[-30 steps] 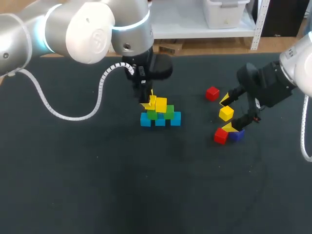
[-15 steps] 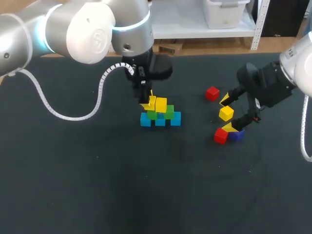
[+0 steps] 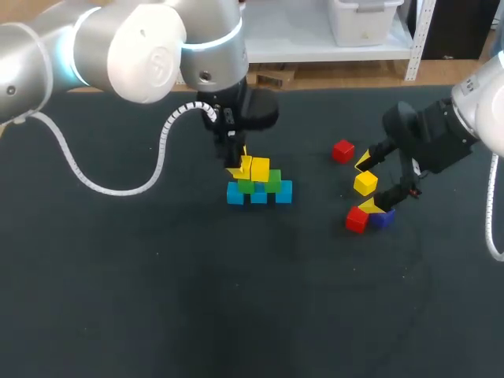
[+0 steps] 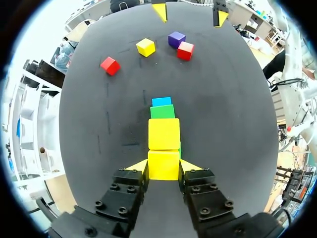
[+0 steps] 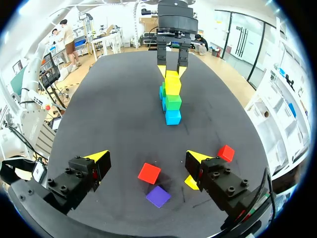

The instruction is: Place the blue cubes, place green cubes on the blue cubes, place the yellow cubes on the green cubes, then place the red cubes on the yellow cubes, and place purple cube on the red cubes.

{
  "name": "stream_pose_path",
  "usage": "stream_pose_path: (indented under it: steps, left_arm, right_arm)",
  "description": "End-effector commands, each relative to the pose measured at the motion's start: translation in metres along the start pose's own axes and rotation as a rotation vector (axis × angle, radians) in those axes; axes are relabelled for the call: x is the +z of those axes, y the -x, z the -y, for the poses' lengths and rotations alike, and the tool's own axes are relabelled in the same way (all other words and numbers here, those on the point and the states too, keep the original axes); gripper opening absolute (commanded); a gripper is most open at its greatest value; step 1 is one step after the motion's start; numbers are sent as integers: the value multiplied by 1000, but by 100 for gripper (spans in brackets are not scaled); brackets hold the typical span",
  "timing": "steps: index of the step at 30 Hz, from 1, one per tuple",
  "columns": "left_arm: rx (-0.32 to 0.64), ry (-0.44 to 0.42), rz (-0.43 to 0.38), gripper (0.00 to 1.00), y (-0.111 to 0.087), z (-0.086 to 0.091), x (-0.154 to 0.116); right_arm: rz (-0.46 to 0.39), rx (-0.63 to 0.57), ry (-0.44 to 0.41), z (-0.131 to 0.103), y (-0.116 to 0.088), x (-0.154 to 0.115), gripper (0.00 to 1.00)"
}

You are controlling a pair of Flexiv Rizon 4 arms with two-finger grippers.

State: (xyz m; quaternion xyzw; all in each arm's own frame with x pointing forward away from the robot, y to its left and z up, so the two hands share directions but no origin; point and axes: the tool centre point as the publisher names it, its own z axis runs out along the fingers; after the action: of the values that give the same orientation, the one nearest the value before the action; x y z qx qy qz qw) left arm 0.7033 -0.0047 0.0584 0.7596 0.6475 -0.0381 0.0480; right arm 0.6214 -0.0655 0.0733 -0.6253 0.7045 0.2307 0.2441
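Left gripper (image 4: 164,167) clamped on small yellow cube (image 4: 163,163) over green-and-blue cube stack (image 4: 162,111); right gripper (image 5: 147,156) spread wide. Risk: off-centre release, toppling.

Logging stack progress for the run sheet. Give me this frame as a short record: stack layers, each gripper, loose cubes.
base: three blue cubes in a row
second layer: two green cubes on the blue
third layer: placed yellow cube on the green
left gripper: shut on held yellow cube, at the stack beside the placed one
right gripper: open, over the loose cubes
loose: far red cube; loose yellow cube; near red cube beside the purple cube
not yet stacked: red, purple
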Motion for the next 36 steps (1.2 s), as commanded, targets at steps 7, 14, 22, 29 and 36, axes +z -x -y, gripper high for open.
stream_pose_path:
  steps: [7, 14, 22, 29, 36]
  left_arm:
    - [-4, -6, -2, 20, 0, 0, 1]
    - [-5, -7, -2, 26, -1, -1, 2]
    - [-8, -11, -2, 47, -1, -1, 2]
    - [-8, -12, -1, 94, 0, -2, 1]
    - [-11, 3, 2, 85, -6, 0, -10]
  right_arm:
    - [3, -1, 1, 1, -1, 1, 100]
    - [3, -1, 1, 1, -1, 1, 100]
    - [3, -1, 1, 1, -1, 1, 100]
    - [3, -1, 1, 1, -1, 1, 100]
    - [3, -1, 1, 1, -1, 1, 100]
